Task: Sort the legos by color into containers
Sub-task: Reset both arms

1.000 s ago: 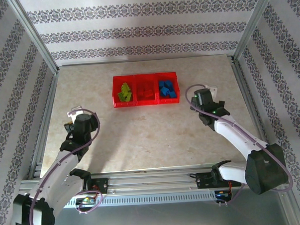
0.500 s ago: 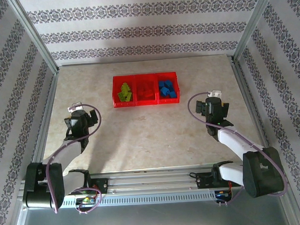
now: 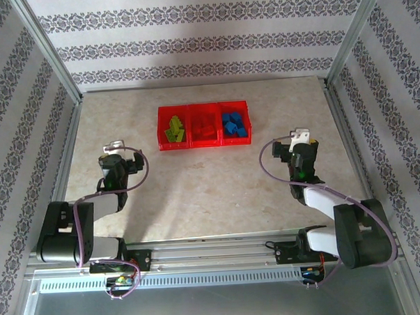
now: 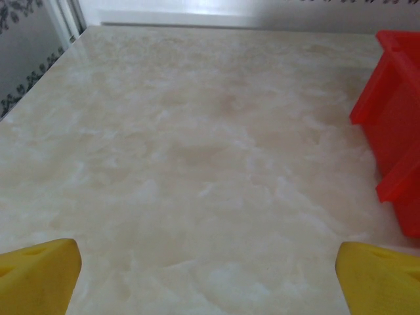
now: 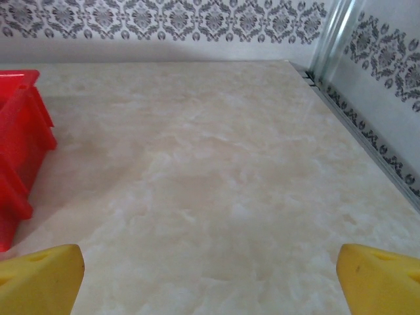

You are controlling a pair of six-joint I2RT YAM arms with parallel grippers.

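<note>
The legos are small plastic bricks, too small to make out their studs. All lie in the containers (image 3: 202,107), three translucent red bins joined in a row. The green legos (image 3: 174,129) fill the bin toward my left arm. The red legos (image 3: 203,126) nearly blend into the middle bin, and the blue legos (image 3: 234,125) sit in the bin toward my right arm. The tray lies ahead and right of my left gripper (image 4: 210,279), and ahead and left of my right gripper (image 5: 210,279). Both grippers are spread wide and hold nothing, low over the marbled table (image 3: 218,178).
</note>
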